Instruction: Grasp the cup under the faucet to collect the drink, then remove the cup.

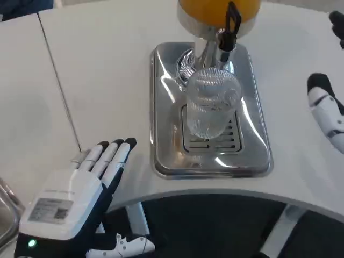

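- While the clear ribbed plastic cup [210, 102] stands upright on the slotted grate of the shiny steel drip tray [166, 113], neither hand touches it, so the grasp has not yet been made.
- That cup sits directly beneath the black-handled faucet [230, 27] of the orange drink dispenser [215, 11], a sensible spot, since any pour would fall straight into its mouth and spills would drain through the grate.
- Whether liquid has been collected in the cup cannot be told; its walls look transparent and no orange shows inside.
- Well to the left of the cup and nearer the robot, the left hand [86, 188] hangs over the edge of the white table [107, 70], its fingers [115, 150] straight, slightly apart and holding nothing, apparently waiting.
- To the right of the cup, at the picture's edge, the right hand [329, 110] is only partly visible; its fingers are open.
- Judging by position, either hand must travel inward to wrap the cup's side, keeping clear of the faucet handle above.
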